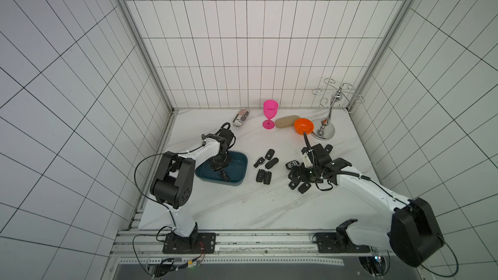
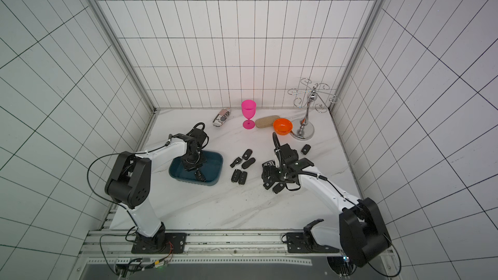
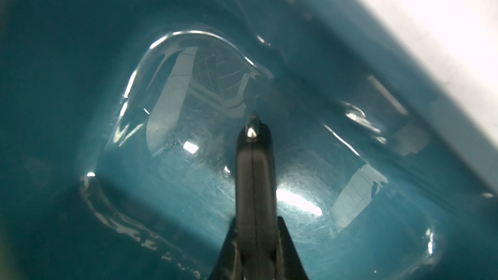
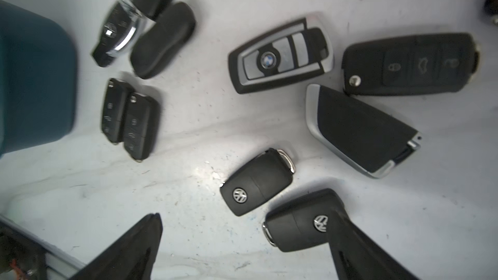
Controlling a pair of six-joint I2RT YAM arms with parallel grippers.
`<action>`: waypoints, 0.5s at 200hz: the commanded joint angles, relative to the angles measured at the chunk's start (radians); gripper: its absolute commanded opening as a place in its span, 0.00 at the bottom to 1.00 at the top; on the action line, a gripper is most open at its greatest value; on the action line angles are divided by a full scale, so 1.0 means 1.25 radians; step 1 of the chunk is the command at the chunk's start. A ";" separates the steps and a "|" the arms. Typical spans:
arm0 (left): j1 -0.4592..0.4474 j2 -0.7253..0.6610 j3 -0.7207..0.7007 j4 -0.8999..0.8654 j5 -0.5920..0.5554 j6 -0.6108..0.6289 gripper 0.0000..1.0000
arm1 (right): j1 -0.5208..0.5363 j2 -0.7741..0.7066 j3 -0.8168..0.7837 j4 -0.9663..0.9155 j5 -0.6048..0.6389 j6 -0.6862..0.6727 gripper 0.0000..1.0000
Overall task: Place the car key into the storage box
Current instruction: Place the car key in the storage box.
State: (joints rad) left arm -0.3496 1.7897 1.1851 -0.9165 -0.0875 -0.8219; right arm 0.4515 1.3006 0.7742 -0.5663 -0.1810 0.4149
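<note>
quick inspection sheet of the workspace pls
surface: white marble table, faint specks
job's things: storage box, car key inside it in the left gripper; other keys loose on the table
clutter: pink goblet, orange bowl, chrome rack, tan block, patterned packet
grippers: left gripper shut on the car key; right gripper open over other keys
cables: black loops along both arms
surroundings: white tiled walls

walls [image 1: 242,49]: 3, white tile (dark grid) | tabletop [image 1: 242,206]: white marble-look | corner posts [image 1: 141,44]: aluminium
</note>
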 commanded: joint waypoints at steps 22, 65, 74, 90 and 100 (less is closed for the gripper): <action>0.003 0.010 -0.017 0.048 0.038 0.023 0.12 | 0.001 0.008 -0.006 -0.029 0.106 0.117 0.99; 0.004 0.002 -0.026 0.074 0.065 0.053 0.23 | 0.005 -0.108 -0.062 0.027 0.184 0.250 0.99; 0.004 0.002 -0.026 0.079 0.075 0.059 0.26 | 0.007 -0.129 -0.061 0.007 0.225 0.295 1.00; 0.004 0.003 -0.028 0.084 0.088 0.067 0.29 | 0.006 -0.158 -0.052 -0.058 0.312 0.403 0.98; 0.004 0.003 -0.029 0.085 0.092 0.067 0.30 | 0.007 -0.168 -0.041 -0.089 0.339 0.445 0.98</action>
State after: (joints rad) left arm -0.3496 1.7950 1.1591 -0.8413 0.0021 -0.7490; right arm 0.4534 1.1255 0.7246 -0.5701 0.0723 0.7532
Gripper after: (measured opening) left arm 0.294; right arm 0.984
